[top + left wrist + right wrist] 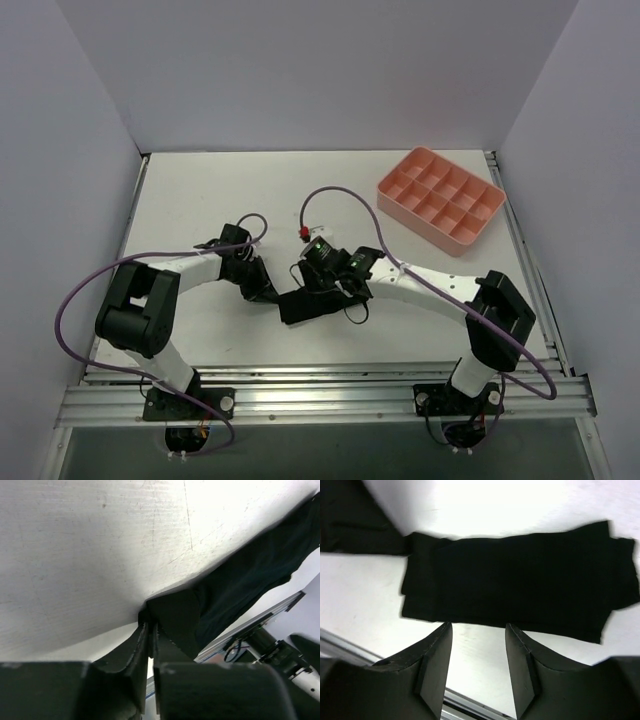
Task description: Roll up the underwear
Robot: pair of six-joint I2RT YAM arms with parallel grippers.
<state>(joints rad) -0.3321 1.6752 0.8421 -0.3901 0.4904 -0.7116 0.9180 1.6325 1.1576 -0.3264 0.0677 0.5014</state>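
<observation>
The underwear is a flat, folded black strip on the white table near the front edge. My left gripper is at its left end. In the left wrist view the left gripper is shut on a corner of the underwear, which stretches away to the right. My right gripper hovers over the strip's near side. In the right wrist view the right gripper is open and empty, with its fingertips just short of the near edge of the underwear.
A pink compartment tray stands at the back right. Purple cables loop around both arms. The metal rail runs along the table's front edge, just below the underwear. White walls close in the left, back and right.
</observation>
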